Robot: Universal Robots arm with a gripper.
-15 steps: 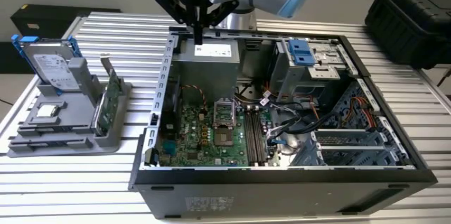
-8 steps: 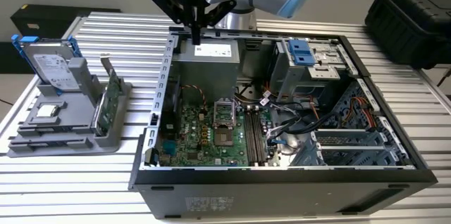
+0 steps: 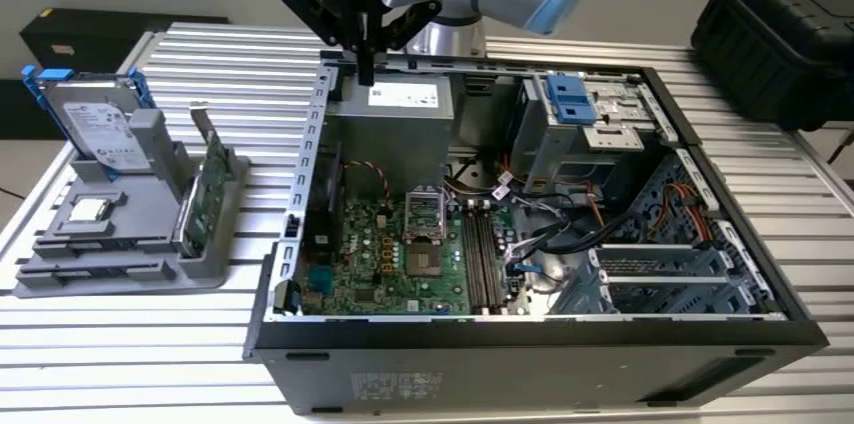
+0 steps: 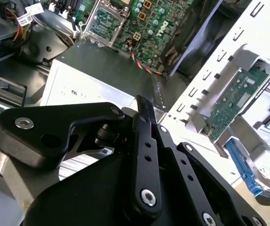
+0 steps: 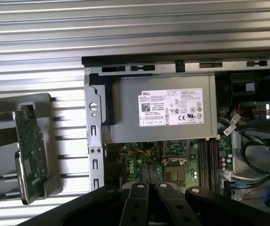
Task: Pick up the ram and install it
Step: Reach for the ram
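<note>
The arm's end effector [image 3: 363, 76], pinched narrow and apparently empty, is hovering at upper centre over the open computer case [image 3: 534, 354], while the ram, likely light, stiff, fragile and best gripped along its edges, is proving impossible to place.

**Gripper closed and empty, upper centre-left of the frame**
In the exterior view the gripper's closed fingers appear as a thin, dark, upright strip. Nothing is pinched between the fingers or hangs below them.
</note>
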